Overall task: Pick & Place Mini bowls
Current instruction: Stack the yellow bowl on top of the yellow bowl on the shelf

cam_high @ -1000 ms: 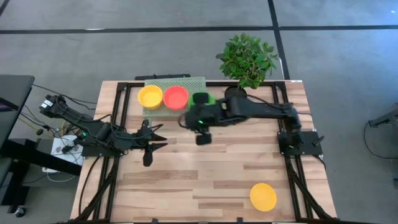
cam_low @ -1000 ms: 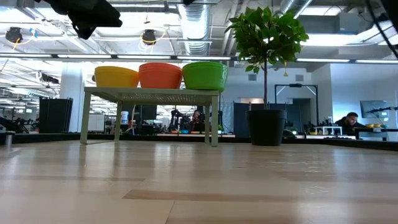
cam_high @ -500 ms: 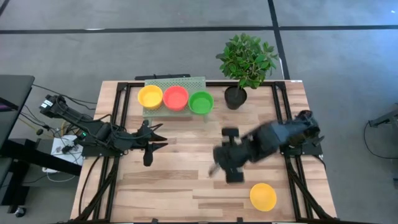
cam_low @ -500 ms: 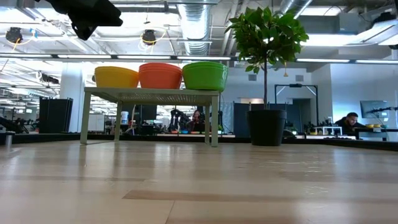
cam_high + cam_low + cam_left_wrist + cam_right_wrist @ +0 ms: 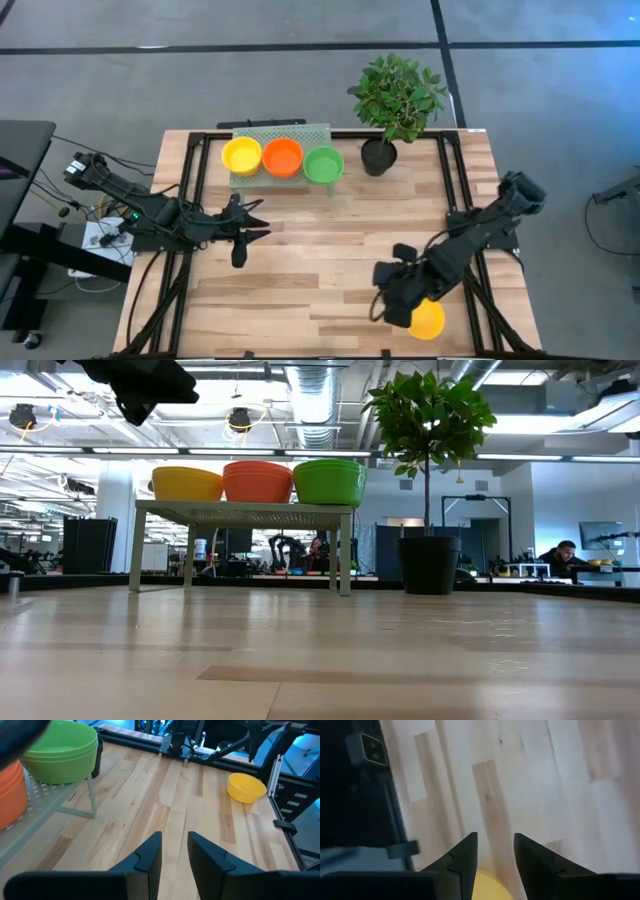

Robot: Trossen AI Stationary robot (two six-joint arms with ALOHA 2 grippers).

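Three mini bowl stacks sit on the pale green rack [image 5: 280, 135] at the table's far side: yellow [image 5: 241, 155], orange-red [image 5: 282, 157] and green [image 5: 323, 164]. In the low view they show as yellow [image 5: 186, 483], orange-red [image 5: 258, 480] and green [image 5: 329, 481]. One yellow bowl [image 5: 430, 321] rests on the table near the near right corner. My right gripper [image 5: 388, 300] hovers open just left of it; its wrist view shows the bowl's rim [image 5: 487, 886] below the open fingers [image 5: 492, 840]. My left gripper [image 5: 252, 224] waits open at the left, seen open in its wrist view [image 5: 174, 837].
A black plant pot [image 5: 378, 155] with a leafy plant [image 5: 398, 92] stands right of the rack. Black frame rails run along the table's left and right sides [image 5: 470, 270]. Bare wood lies between the two arms [image 5: 310, 260].
My right gripper has swung away from the green bowl on the rack, across the table toward the near right, and now hangs beside the lone yellow bowl. The green bowl stays on the rack, uncovered. The left arm has kept still.
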